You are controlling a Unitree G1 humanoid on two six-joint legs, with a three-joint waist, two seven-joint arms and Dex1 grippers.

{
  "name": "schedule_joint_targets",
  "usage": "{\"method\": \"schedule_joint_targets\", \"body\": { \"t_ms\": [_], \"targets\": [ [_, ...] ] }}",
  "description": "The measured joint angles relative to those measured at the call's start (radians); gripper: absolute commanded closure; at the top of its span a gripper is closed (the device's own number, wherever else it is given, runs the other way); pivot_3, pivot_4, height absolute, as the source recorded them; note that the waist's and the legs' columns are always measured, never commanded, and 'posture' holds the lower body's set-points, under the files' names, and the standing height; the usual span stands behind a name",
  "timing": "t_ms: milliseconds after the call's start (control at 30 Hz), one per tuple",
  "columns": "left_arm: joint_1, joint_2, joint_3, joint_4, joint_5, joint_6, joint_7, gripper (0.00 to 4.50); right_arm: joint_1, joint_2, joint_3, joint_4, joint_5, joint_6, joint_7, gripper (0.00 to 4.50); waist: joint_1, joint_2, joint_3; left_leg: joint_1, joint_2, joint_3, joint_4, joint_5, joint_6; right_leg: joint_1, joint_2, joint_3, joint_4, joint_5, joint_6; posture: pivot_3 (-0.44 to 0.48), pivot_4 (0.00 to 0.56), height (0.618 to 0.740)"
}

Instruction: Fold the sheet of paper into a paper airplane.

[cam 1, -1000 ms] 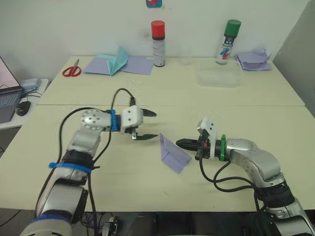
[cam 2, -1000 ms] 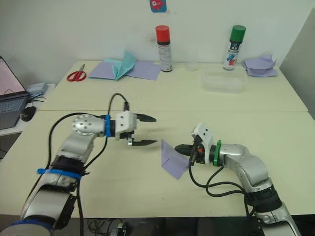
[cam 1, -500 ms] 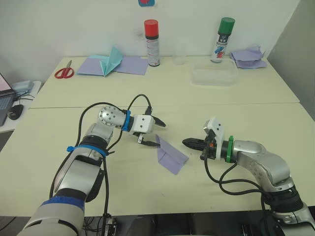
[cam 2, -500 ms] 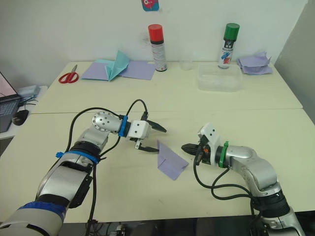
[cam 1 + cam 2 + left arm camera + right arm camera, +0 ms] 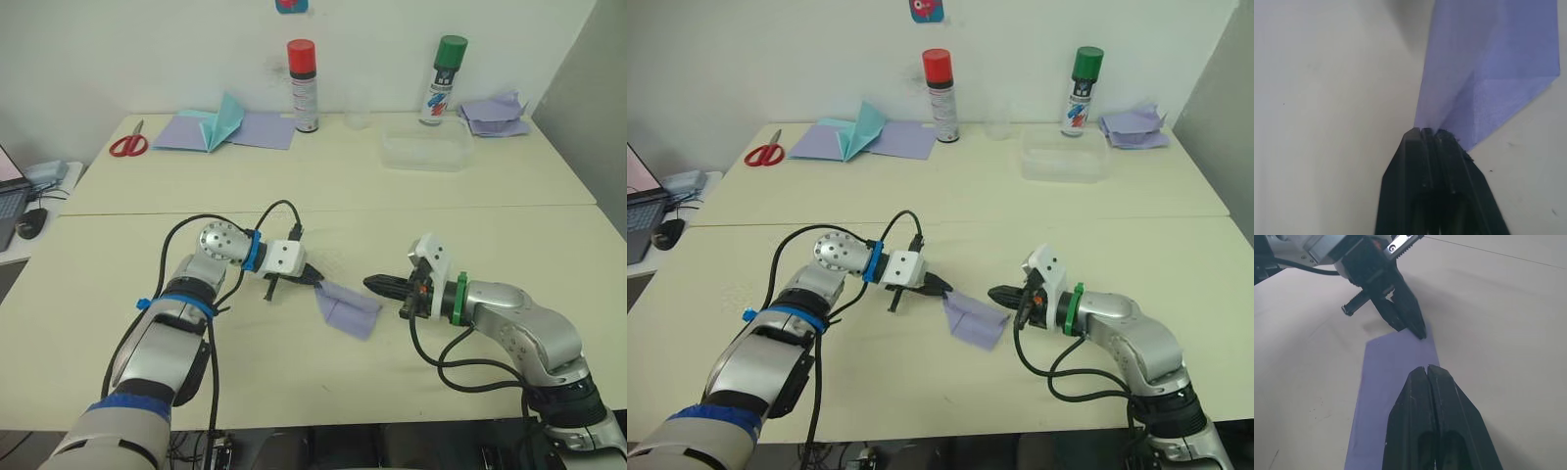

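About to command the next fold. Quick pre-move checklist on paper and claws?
1. Left claw gripping the sheet of paper at its far left corner: ok, fingers shut on it in the left wrist view.
2. Right claw off the paper: ok, shut, hovering at its right edge.
3. Paper on the table: ok, partly folded.
4. Crease alignment: cannot tell.
5. Scissors, spray cans, tray away from the paper: ok.

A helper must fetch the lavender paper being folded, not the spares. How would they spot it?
Look at the near half of the cream table, between the two robot arms. The folded sheet of paper lies there, one corner pinched in the left gripper. The other lavender sheets lie along the far edge beside the spray cans.
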Motion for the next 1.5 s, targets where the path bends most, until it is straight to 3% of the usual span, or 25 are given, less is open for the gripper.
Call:
{"method": "schedule_joint_targets", "body": {
  "t_ms": [133, 233, 400, 667, 900, 1000, 1233, 1333, 1500],
  "targets": [
    [0.111, 0.063, 0.029, -0.215, -0.013, 0.188, 0.063, 4.47, -0.009, -0.044, -0.005, -0.003, 0.018, -0.019, 0.063, 4.50, -0.003, 0.000, 0.000, 0.000, 0.000, 0.000, 0.000, 0.000, 0.000, 0.000, 0.000, 0.000, 0.000, 0.000, 0.000, 0.000, 0.150, 0.740],
    [0.276, 0.144, 0.072, -0.500, -0.054, 0.371, 0.104, 4.47, -0.009, -0.105, -0.020, -0.011, 0.037, -0.040, 0.123, 4.50, -0.008, 0.000, 0.000, 0.002, 0.000, -0.001, 0.000, 0.000, 0.000, 0.000, 0.000, 0.001, 0.000, 0.000, 0.000, 0.000, 0.150, 0.740],
    [0.447, 0.218, 0.072, -0.790, -0.059, 0.532, 0.147, 4.47, -0.008, -0.160, -0.034, -0.014, 0.042, -0.070, 0.196, 4.50, 0.004, 0.000, 0.000, 0.002, 0.000, -0.002, -0.001, 0.000, 0.000, 0.001, 0.000, 0.001, -0.001, 0.000, 0.000, 0.000, 0.150, 0.740],
    [0.581, 0.249, 0.070, -1.035, -0.058, 0.785, 0.256, 4.47, -0.010, -0.167, -0.025, 0.002, 0.037, -0.093, 0.233, 4.50, 0.005, 0.001, 0.000, 0.002, 0.000, 0.000, 0.000, -0.002, 0.004, 0.001, 0.000, 0.002, -0.002, 0.000, 0.000, 0.000, 0.150, 0.740],
    [0.610, 0.250, 0.065, -1.098, -0.051, 0.824, 0.311, 4.47, -0.010, -0.164, -0.019, 0.021, 0.035, -0.113, 0.237, 4.50, 0.008, 0.000, 0.000, 0.002, 0.000, 0.000, -0.001, -0.002, 0.004, 0.001, -0.001, 0.002, -0.002, 0.000, 0.000, 0.000, 0.150, 0.740],
    [0.602, 0.250, 0.065, -1.090, -0.053, 0.782, 0.308, 3.74, -0.010, -0.164, -0.014, 0.027, 0.035, -0.118, 0.238, 4.50, 0.009, 0.000, 0.000, 0.001, 0.000, 0.000, -0.001, -0.002, 0.004, 0.001, -0.001, 0.002, -0.002, 0.000, 0.000, 0.000, 0.150, 0.740],
    [0.557, 0.284, 0.069, -1.050, -0.122, 0.704, 0.231, 1.53, -0.010, -0.164, -0.011, 0.064, 0.032, -0.137, 0.254, 4.50, 0.009, 0.000, 0.000, 0.002, 0.000, 0.001, -0.001, -0.002, 0.004, 0.001, -0.001, 0.002, -0.002, 0.000, 0.000, 0.000, 0.150, 0.740],
    [0.537, 0.330, 0.112, -1.049, -0.205, 0.740, 0.169, 1.53, -0.010, -0.172, -0.010, 0.086, 0.019, -0.152, 0.267, 4.50, 0.007, 0.001, 0.000, 0.001, 0.000, 0.001, -0.001, -0.002, 0.004, 0.001, -0.001, 0.001, -0.002, 0.000, 0.000, 0.000, 0.150, 0.740],
    [0.487, 0.279, 0.184, -1.062, -0.341, 0.886, 0.202, 2.87, -0.022, -0.174, -0.010, 0.102, 0.007, -0.157, 0.277, 4.50, 0.007, 0.001, 0.000, 0.001, -0.001, 0.001, 0.000, -0.002, 0.004, 0.002, -0.002, 0.002, -0.003, 0.000, 0.000, 0.000, 0.150, 0.740]
  ]
}}
